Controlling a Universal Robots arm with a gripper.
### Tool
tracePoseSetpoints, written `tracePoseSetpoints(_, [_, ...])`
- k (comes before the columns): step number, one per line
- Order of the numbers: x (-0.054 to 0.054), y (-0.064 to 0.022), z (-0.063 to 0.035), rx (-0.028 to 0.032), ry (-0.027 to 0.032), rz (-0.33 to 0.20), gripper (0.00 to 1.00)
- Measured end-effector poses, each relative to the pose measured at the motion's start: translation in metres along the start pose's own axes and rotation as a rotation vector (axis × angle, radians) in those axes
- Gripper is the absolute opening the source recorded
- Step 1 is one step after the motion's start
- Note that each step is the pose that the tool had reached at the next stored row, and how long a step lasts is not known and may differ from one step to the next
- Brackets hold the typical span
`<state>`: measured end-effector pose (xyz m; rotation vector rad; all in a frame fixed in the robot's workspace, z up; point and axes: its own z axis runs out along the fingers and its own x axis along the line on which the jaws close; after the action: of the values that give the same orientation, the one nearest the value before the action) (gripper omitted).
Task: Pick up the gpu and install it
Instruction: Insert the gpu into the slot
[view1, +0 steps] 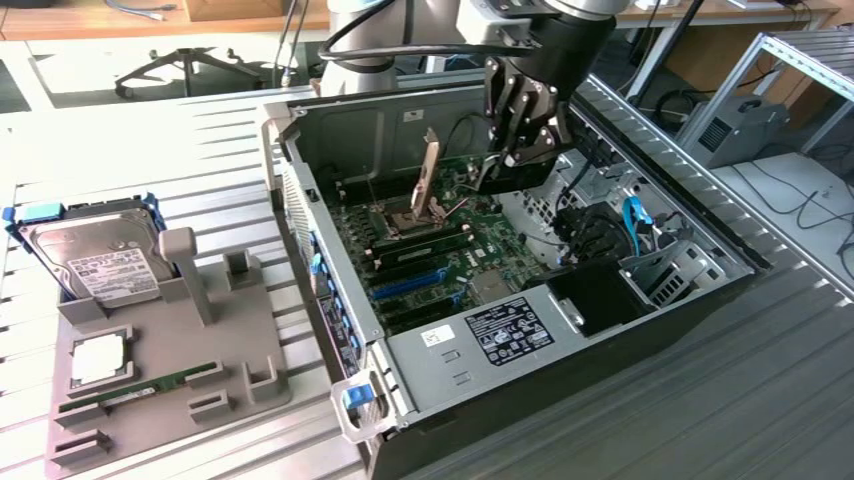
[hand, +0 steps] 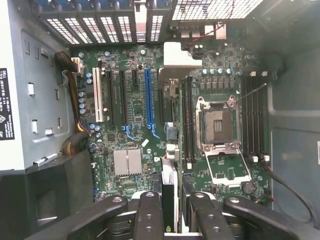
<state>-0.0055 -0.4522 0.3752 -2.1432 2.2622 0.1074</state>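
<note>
Hand (view1: 531, 152) clenched on gpu (view1: 514, 178); card hangs over motherboard (view1: 454, 255) inside open case (view1: 334, 130), upper centre of frame.

Legible text: "DELL", on the black sticker. White label (view1: 110, 272) on the hard drive (view1: 74, 238), at the exterior view's left, and rest of the black sticker (view1: 510, 333) inside the computer case (view1: 291, 175): print unreadable.

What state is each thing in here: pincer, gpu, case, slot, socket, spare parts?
pincer: shut on the gpu.
gpu: held edge-on above the motherboard, not seated.
computer case: on its side, side panel off.
blue slot: empty.
CPU socket: empty, cover raised.
hard drive: propped in the grey holder.
RAM stick: lying flat in the grey holder.
</note>
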Motion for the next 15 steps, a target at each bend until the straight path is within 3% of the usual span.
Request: tracePoseSetpoints(15, [0.0068,0.0014,0.0048,0.0001,0.0000,0.000,0.27])
